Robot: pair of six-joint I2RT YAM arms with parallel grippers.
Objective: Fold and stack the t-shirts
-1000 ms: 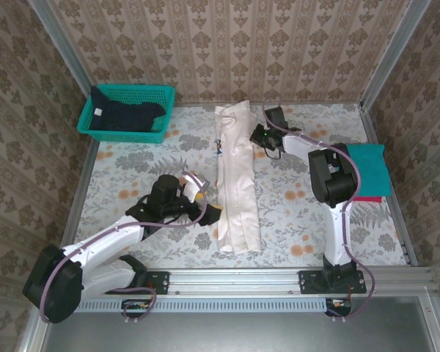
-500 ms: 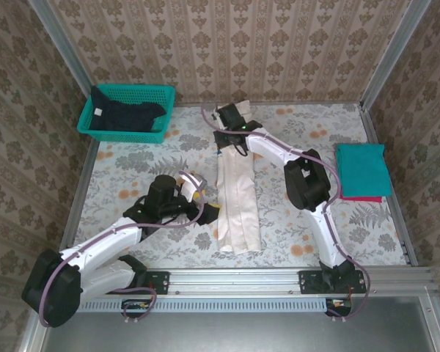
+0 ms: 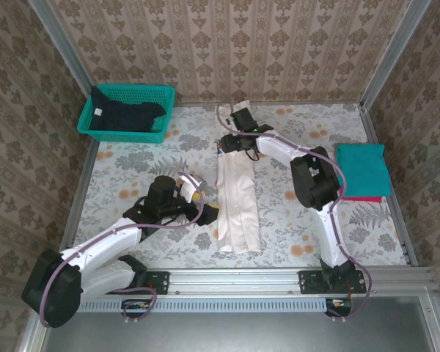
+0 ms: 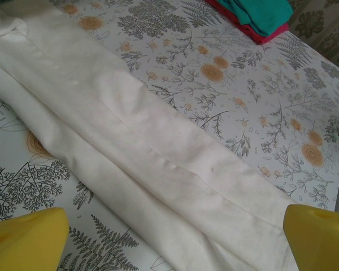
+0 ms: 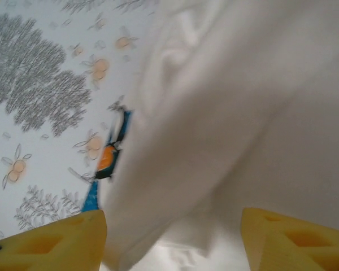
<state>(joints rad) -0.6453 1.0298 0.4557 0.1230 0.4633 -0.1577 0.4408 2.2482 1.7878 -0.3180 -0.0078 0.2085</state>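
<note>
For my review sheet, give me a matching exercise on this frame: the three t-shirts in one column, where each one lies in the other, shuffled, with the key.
Things
1. cream-white t-shirt
2. teal t-shirt
3. dark navy t-shirt

Places
A. in the teal mesh basket at the far left corner
B. laid out as a long narrow strip in the middle of the table
C. folded at the right edge, on top of a red item

Pairs: 1-B, 2-C, 3-A

On the flowery table, a long white shirt lies under the jaws of the right gripper; a green basket sits well apart.
</note>
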